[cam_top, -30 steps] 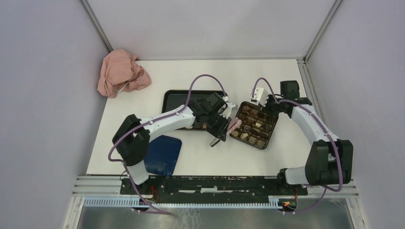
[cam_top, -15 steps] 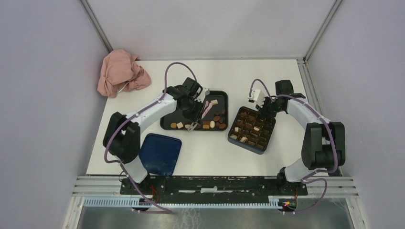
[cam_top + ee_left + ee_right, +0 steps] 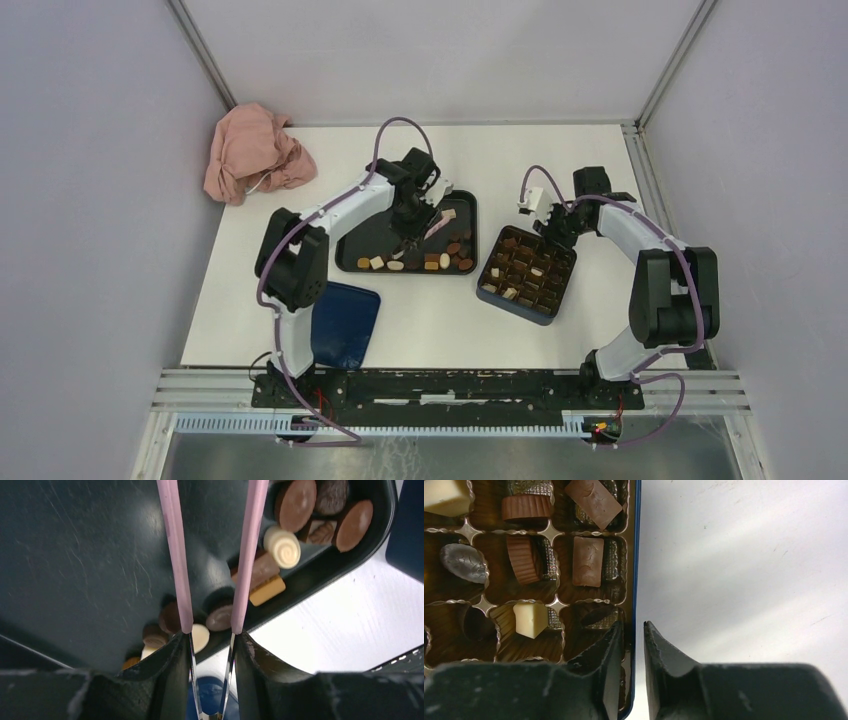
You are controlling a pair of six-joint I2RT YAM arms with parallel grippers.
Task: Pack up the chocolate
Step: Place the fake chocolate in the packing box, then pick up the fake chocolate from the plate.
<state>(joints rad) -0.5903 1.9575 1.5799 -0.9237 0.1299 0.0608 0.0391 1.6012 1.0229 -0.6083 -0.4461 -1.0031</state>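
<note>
Loose chocolate (image 3: 455, 247) in brown, tan and cream pieces lies along the near and right side of the black tray (image 3: 365, 215). More chocolate (image 3: 587, 560) sits in the cells of the dark blue box (image 3: 527, 268). My left gripper (image 3: 415, 222) hangs over the tray, shut on the pink tongs (image 3: 176, 555). The tong arms stand apart, their tips cut off by the edge of the left wrist view. My right gripper (image 3: 633, 626) straddles the box's far right wall (image 3: 636, 555), one finger inside, one outside, with a thin gap showing.
A crumpled pink cloth (image 3: 255, 152) lies at the far left corner. The blue box lid (image 3: 342, 324) rests near the left arm's base. Tray and box sit side by side with a narrow strip of table between them.
My left arm has swung with the tongs from the box's left edge back over the tray. My right gripper's jaws have eased apart on the box wall.
</note>
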